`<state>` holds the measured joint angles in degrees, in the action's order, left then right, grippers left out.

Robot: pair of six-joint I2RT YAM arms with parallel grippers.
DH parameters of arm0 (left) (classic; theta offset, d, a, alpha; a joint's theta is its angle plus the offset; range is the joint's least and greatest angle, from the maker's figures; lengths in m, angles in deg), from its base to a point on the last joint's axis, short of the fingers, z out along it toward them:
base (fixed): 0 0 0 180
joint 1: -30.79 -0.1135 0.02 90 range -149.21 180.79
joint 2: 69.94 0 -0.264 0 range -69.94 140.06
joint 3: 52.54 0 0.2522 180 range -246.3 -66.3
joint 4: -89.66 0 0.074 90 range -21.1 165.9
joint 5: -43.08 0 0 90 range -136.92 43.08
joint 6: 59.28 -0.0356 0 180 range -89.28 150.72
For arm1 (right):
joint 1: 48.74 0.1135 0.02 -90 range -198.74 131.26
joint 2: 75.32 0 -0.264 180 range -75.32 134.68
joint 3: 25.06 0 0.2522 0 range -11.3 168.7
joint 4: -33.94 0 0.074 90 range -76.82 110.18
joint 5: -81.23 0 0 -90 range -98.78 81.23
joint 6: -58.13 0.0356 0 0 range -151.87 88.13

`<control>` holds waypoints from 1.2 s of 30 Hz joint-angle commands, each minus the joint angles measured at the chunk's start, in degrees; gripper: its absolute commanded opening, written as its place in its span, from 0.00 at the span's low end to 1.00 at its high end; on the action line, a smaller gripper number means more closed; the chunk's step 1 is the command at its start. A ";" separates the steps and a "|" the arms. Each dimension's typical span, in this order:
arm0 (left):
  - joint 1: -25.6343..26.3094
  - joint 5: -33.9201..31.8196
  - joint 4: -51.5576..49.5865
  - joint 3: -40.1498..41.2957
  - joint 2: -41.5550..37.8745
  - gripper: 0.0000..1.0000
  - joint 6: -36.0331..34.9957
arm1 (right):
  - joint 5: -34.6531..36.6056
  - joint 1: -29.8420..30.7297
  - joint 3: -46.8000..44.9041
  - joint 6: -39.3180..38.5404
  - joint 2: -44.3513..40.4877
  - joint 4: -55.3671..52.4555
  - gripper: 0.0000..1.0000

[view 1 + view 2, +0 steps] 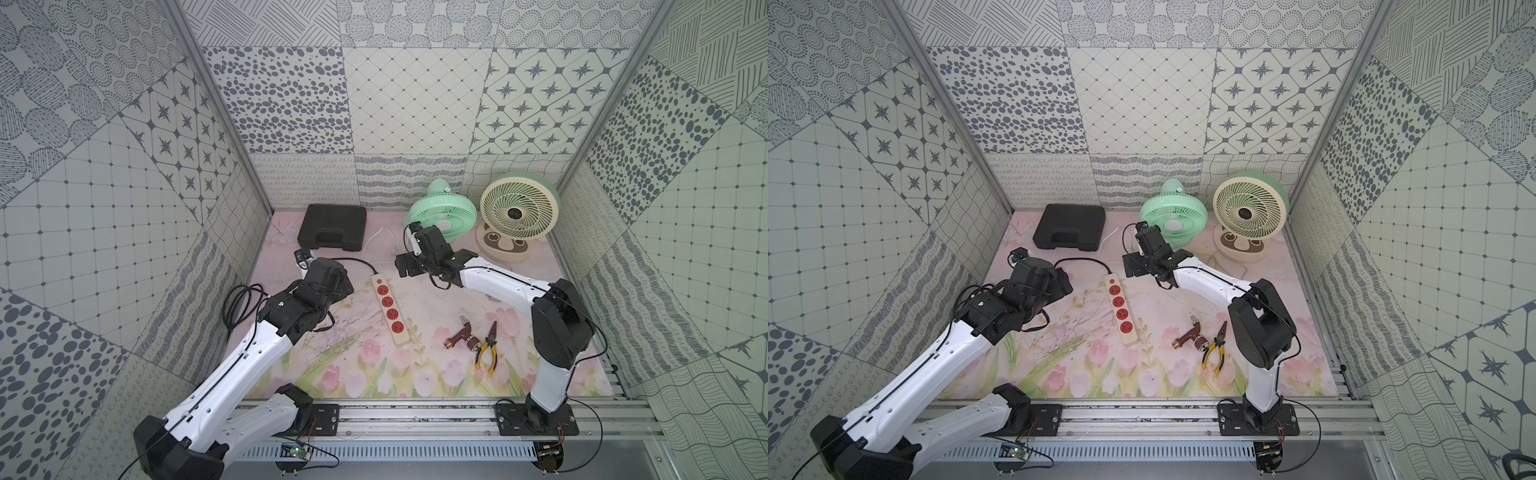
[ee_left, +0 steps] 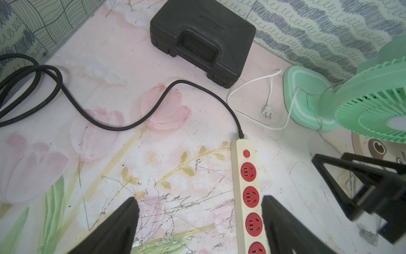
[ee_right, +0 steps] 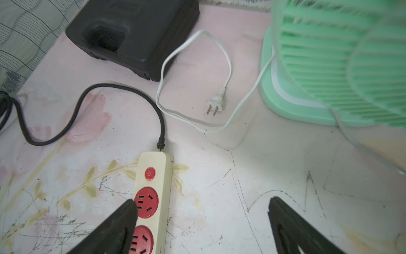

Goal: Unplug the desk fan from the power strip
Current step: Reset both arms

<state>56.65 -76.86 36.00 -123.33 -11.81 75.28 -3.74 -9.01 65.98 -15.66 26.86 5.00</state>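
Power strip: the power strip (image 1: 388, 307) (image 1: 1122, 309) lies flat in the middle of the tabletop (image 1: 440, 303). It runs from far to near. Its red button is at the far end, and its four red sockets show in a row.
Black cord: the black cord (image 2: 123, 127) goes from the strip's far end off to the left.
Fan plug: the white plug (image 3: 216, 103) (image 2: 268, 110) lies loose on the tabletop. It is past the strip's far end and apart from it, with its two metal pins bare.
White cord: the white cord (image 3: 162, 72) loops from the plug to the green fan (image 1: 442, 212).
Green fan: it stands at the far side, right of the black case (image 1: 332, 226).
Cream fan: the cream fan (image 1: 519, 212) stands just right of the green one.
Left jaws: wide apart and holding nothing, just left of the strip's far half.
Right jaws: wide apart and holding nothing, just right of the strip's far end.
Tools: the yellow pliers (image 1: 487, 347) and a red-brown metal piece (image 1: 461, 334) lie near the right arm.
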 commanded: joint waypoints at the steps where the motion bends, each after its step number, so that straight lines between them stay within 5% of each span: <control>1: -2.54 0.13 2.22 0.30 1.14 0.89 -1.76 | 2.61 -0.08 -7.55 -2.64 -7.14 9.66 0.97; 4: -3.48 -1.33 4.03 1.63 1.53 0.98 -2.28 | 5.90 -0.25 -15.83 -4.41 -13.99 15.26 0.97; 12: -4.55 -8.07 10.76 6.37 0.53 0.99 -4.69 | 18.55 -2.80 -37.48 -9.90 -33.12 30.81 0.97; 21: -4.81 -10.88 40.86 25.04 -6.92 0.99 -21.60 | 23.48 -17.19 -59.15 -14.31 -47.03 46.16 0.97; 27: -6.58 -9.58 53.44 33.15 -7.50 0.99 -29.38 | 20.60 -28.68 -64.43 -8.11 -47.51 49.54 0.97; 36: -9.81 -10.10 72.49 40.15 1.47 0.99 -39.74 | 20.15 -30.60 -64.19 -9.25 -36.54 55.93 0.97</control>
<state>48.41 -85.73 86.11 -86.77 -14.25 47.25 16.96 -39.20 1.81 -24.97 -11.70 54.88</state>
